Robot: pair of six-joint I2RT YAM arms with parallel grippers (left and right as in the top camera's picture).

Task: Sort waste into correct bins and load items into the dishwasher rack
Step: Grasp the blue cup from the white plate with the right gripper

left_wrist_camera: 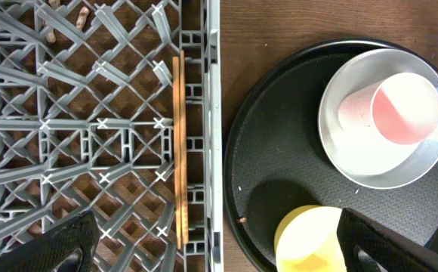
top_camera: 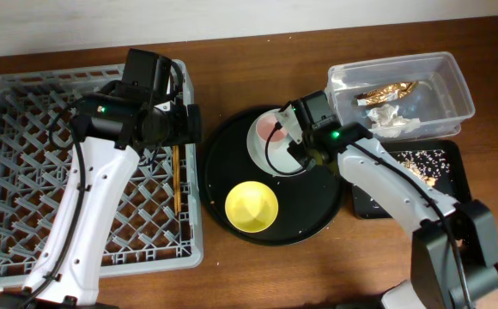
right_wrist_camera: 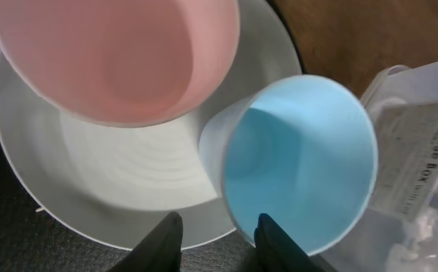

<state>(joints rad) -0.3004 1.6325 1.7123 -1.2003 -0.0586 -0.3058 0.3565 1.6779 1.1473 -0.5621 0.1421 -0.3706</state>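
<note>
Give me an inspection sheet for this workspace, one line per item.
surface: brown wooden table.
job's things: chopsticks lie in rack; pink cup on plate, blue cup at its rim; yellow bowl beside plate; wrapper and napkin in tub; crumbs in black tray.
clutter: round tray under plate and bowl.
grippers: left hand open, over rack's edge; right hand straddles blue cup's wall, not yet clamped.
cables: black cable along each arm.
surroundings: pale wall beyond table.
</note>
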